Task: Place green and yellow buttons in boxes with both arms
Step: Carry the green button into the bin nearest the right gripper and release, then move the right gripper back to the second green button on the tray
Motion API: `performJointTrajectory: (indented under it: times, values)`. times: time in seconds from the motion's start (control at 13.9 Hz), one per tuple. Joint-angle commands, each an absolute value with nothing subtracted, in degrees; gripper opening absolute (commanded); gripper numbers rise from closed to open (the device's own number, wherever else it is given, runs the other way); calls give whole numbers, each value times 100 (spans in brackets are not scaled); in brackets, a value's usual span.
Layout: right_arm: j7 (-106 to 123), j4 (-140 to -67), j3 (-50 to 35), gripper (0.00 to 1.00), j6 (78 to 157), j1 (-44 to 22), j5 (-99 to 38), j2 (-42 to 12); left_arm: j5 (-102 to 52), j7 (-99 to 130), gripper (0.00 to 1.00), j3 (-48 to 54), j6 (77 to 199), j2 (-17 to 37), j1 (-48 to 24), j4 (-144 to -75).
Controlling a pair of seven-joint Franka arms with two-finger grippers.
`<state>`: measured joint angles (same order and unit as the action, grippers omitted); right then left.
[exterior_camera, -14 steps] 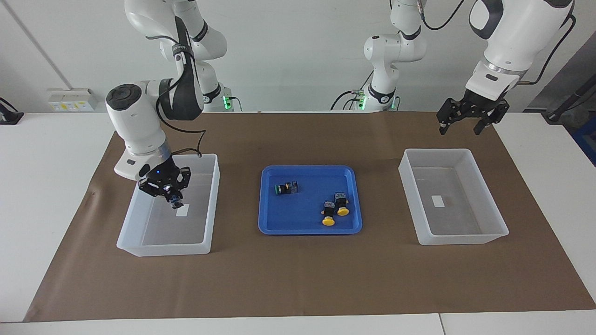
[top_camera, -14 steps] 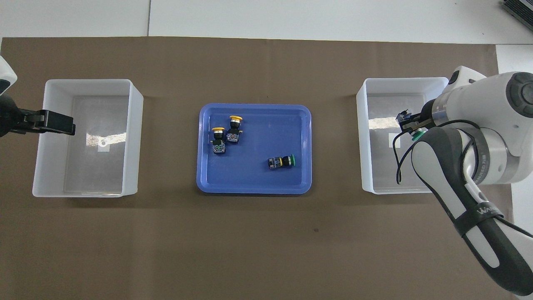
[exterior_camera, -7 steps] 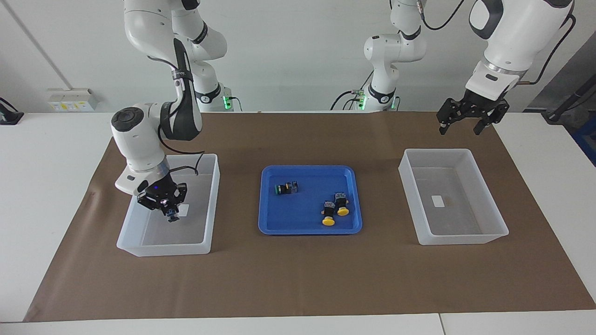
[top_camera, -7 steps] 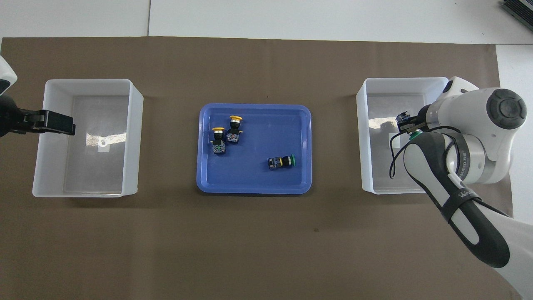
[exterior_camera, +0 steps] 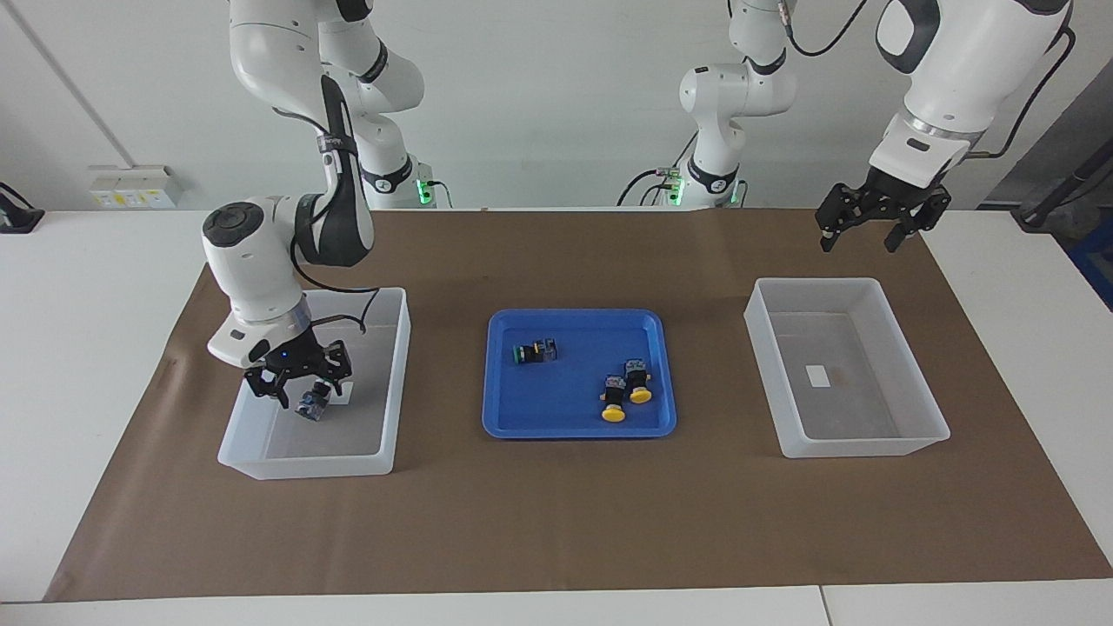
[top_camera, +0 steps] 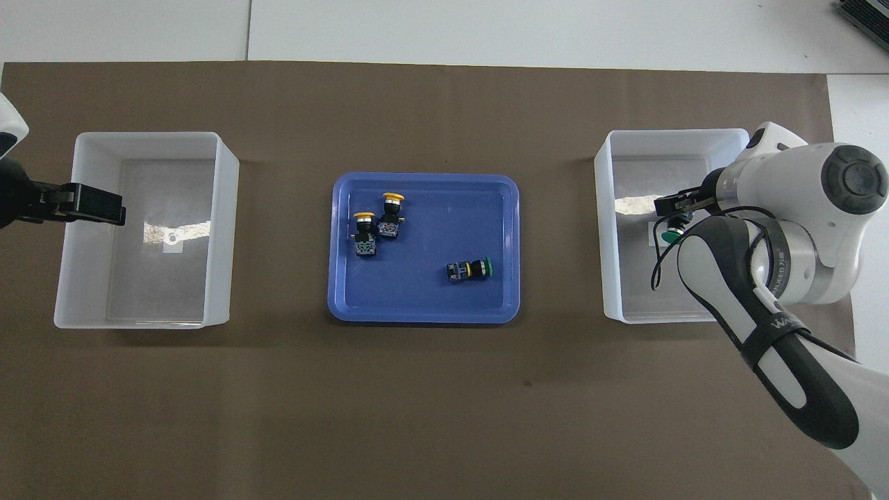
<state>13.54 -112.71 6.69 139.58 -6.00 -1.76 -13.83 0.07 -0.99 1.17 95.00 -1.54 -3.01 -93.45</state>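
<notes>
My right gripper [exterior_camera: 301,385] is open, low inside the translucent box [exterior_camera: 396,382] at the right arm's end. A green button [exterior_camera: 310,405] sits tilted just under its spread fingers, beside the box's white label. In the overhead view its green cap [top_camera: 669,237] shows below the right gripper [top_camera: 672,206] in that box [top_camera: 608,229]. A second green button [exterior_camera: 532,352] and two yellow buttons [exterior_camera: 615,402] [exterior_camera: 639,382] lie in the blue tray [exterior_camera: 574,413]. My left gripper [exterior_camera: 874,228] is open and waits above the mat, by the other box [exterior_camera: 765,365].
The blue tray [top_camera: 430,208] lies at the middle of the brown mat, between the two boxes. The box at the left arm's end [top_camera: 222,229] holds only its label. The left gripper [top_camera: 97,203] overlaps that box's rim in the overhead view.
My right gripper sank lower into its box and opened, letting go of the green button, which now sits tilted under the fingers. The left arm has not moved.
</notes>
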Motion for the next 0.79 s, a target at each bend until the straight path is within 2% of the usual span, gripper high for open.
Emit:
performJointTrajectory:
  times: [0.0,0.14,0.72]
  values:
    - [59,-11006,554,100,13414,-938,-343,-1055,-79,-97,100,149,9466,-246,-246,-9439]
    - [-1145,-10654,545,100,13071,-1334,-343,-1055,-79,-97,100,149,9466,-246,-246,-9439]
    - [-5715,-10389,536,100,13165,-2863,-413,-1335,-79,-97,100,141,9466,-246,-246,-9440]
